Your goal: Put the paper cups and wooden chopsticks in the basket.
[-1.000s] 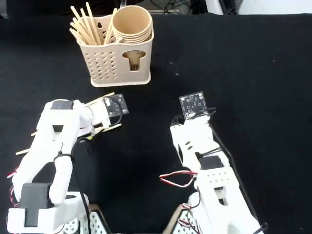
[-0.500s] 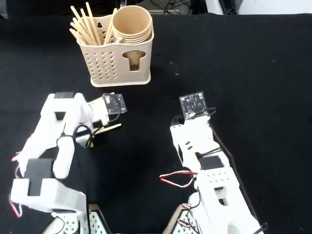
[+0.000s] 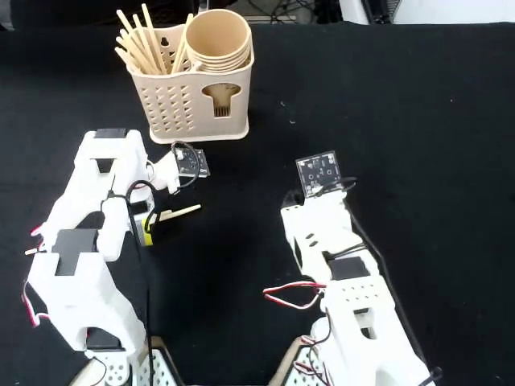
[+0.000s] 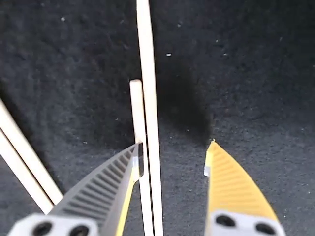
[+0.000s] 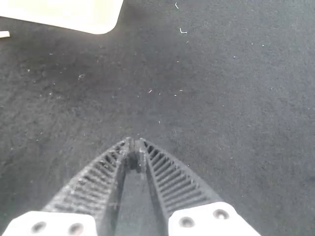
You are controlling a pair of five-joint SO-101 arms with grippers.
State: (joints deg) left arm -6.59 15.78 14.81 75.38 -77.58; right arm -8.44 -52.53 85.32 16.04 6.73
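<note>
Our left hand (image 4: pixel 174 146) hung low over the black worktop (image 3: pixel 418 121) with its two fingers apart and nothing clamped between them. A long chopstick (image 4: pixel 149 98) ran through the gap, close to the grey finger (image 4: pixel 106 187). A shorter chopstick (image 4: pixel 137 113) lay against it, passing under that finger's tip. Further out past the grey finger, a pair of chopsticks (image 4: pixel 22 157) lay side by side on the worktop. In the high view, this hand and the loose sticks sat near the basket (image 3: pixel 197 112), on its side facing the arms and apart from its wall.

Our right hand (image 5: pixel 135 147) had its fingers pressed together at the tips, gripping nothing, just above the bare worktop. It was further from the basket than the left hand, off the corner nearest the cup compartment. We saw one rounded corner of the basket in the right wrist view.

The basket stood upright at the far side of the worktop. The paper cups (image 3: pixel 217 36) sat nested in one stack in one compartment. A bundle of chopsticks (image 3: pixel 141 44) leaned fanned out in the compartment beside it.
</note>
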